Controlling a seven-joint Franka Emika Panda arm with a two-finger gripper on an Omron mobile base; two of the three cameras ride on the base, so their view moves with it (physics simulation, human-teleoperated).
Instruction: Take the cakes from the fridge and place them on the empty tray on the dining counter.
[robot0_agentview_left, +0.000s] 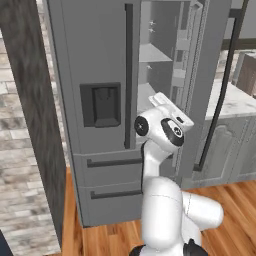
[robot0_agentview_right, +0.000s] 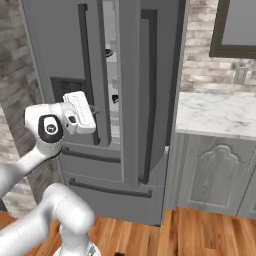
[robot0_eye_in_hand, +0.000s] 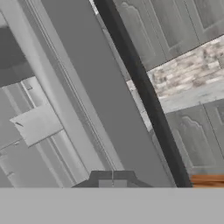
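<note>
The dark-grey fridge (robot0_agentview_left: 100, 60) stands right in front of me, its left door closed and its right door (robot0_agentview_right: 150, 90) swung partly open. In the gap between the doors, two small dark cakes rest on the pale shelves, one high up (robot0_agentview_right: 108, 52) and one lower (robot0_agentview_right: 115, 98). My white hand (robot0_agentview_right: 80, 112) hovers at the gap, in front of the dispenser panel (robot0_agentview_left: 101, 104). The gripper (robot0_eye_in_hand: 113, 178) is shut with nothing in it, facing the open door's inner edge (robot0_eye_in_hand: 87, 96) and its black handle (robot0_eye_in_hand: 144, 96). The tray and the dining counter are out of view.
A marble-topped counter (robot0_agentview_right: 215, 115) with grey cabinets (robot0_agentview_right: 215, 175) stands right of the fridge. A dark panel beside a brick wall (robot0_agentview_left: 25, 125) flanks its left side. Two drawers (robot0_agentview_left: 112, 180) sit under the doors. The floor is wood (robot0_agentview_left: 225, 235).
</note>
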